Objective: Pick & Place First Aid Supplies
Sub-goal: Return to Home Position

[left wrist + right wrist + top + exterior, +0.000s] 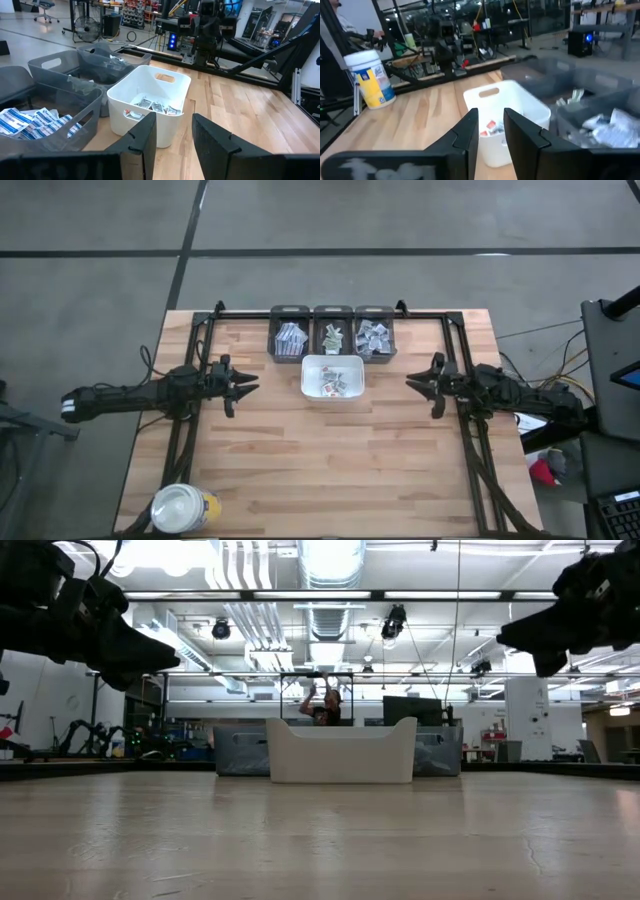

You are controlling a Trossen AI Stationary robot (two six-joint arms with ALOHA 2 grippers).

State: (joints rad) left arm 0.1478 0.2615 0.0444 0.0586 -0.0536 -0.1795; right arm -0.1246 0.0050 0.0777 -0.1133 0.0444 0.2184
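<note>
A white rectangular tray (332, 376) stands near the table's far middle, holding several small packets (335, 383), white with grey and red print; they show too in the left wrist view (155, 107) and right wrist view (492, 127). My left gripper (250, 384) hovers left of the tray, raised off the table, open and empty. My right gripper (412, 380) hovers right of the tray, likewise raised, open and empty. In the low view the tray (342, 750) stands between both raised grippers.
Three grey bins (332, 332) line up behind the tray, each with sorted packets: blue-white ones in the left bin (35, 122). A white-lidded yellow jar (183, 508) stands at the near left corner. A black frame borders the table. A person stands in the room behind (327, 705).
</note>
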